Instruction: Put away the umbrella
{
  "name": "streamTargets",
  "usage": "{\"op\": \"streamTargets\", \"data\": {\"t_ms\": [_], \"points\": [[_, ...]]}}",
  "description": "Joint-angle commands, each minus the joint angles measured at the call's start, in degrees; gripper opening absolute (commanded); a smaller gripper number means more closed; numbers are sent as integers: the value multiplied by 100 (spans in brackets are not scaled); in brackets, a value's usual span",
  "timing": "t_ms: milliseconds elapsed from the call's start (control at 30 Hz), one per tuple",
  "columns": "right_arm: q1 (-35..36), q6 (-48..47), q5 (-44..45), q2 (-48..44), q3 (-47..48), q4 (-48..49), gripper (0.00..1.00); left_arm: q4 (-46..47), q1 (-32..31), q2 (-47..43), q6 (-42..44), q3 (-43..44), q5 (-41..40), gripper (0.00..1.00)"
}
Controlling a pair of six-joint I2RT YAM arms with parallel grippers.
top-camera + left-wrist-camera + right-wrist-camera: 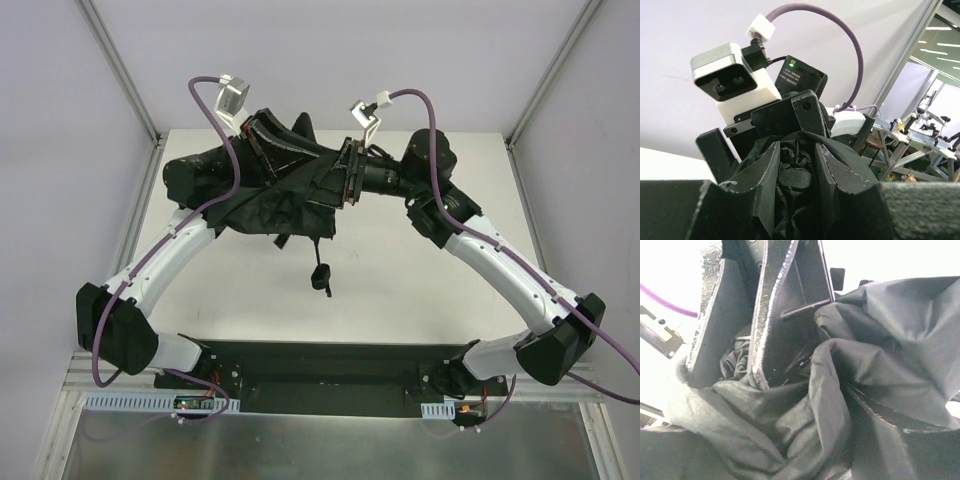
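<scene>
Over the far half of the bench [430, 290], umbrella [270, 200] is held up, handle [320, 278] dangling. Left pincer [796, 167] clenched on bunched canopy [790, 187]; right pincer [345, 180] buried in fabric, can't tell its grip. Right should bite a thick fold, not one layer

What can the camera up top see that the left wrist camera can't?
Only the top camera shows the umbrella's handle poking out below the canopy, and the arms' black base plate. Only the left wrist camera shows the left gripper's fingers squeezing fabric up close, and workbenches far behind. Both show the black canopy and a purple cable.
</scene>
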Motion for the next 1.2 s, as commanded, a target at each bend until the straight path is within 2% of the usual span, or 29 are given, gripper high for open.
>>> {"op": "streamTargets", "data": {"t_ms": [0,67,167,233,333,367,467,567,633,733,833,900,967,1000,1100,1167], "points": [[115,445,38,21,-124,1141,58,119,-304,-148,306,161,-90,0],[115,542,-6,-23,-221,1362,47,102,-313,-140,315,161,-99,0],[115,647,-112,-84,-300,1564,22,14,-357,-157,403,161,-126,0],[107,639,-121,-163,-387,1608,0,-65,-375,-183,473,144,-152,0],[54,587,-68,-435,-625,1609,0,-407,-375,-297,710,100,-257,0],[19,569,-59,-532,-712,1574,0,-617,-375,-367,859,74,-301,7],[-157,569,-120,-839,-1020,1407,0,-1382,-340,-701,1351,-40,-477,48],[-332,367,-200,-1226,-1301,977,0,-1927,-199,-1026,1580,-198,-653,66],[-447,183,-252,-1481,-1459,591,0,-2339,-24,-1255,1703,-295,-749,90],[-701,-186,-314,-1824,-1610,-155,0,-3418,249,-1720,2098,-453,-1055,93],[-991,-739,-236,-2026,-1549,-1226,0,-5077,504,-2212,2827,-402,-1670,91],[-1193,-1869,377,-1966,-1094,-2621,0,-6343,548,-2459,3345,-209,-2328,86],[-1229,-2969,1507,-1511,-269,-4491,0,-7286,548,-2687,3549,-138,-2926,84],[-1229,-3582,2167,-1256,205,-5126,0,-7533,548,-2828,3584,-190,-3112,84],[-1238,-4491,4495,-369,1558,-6692,0,-7790,548,-3337,3436,-750,-3456,82],[-1186,-4896,5954,142,2324,-6995,0,-7931,548,-3784,3243,-1164,-3675,82]]}}
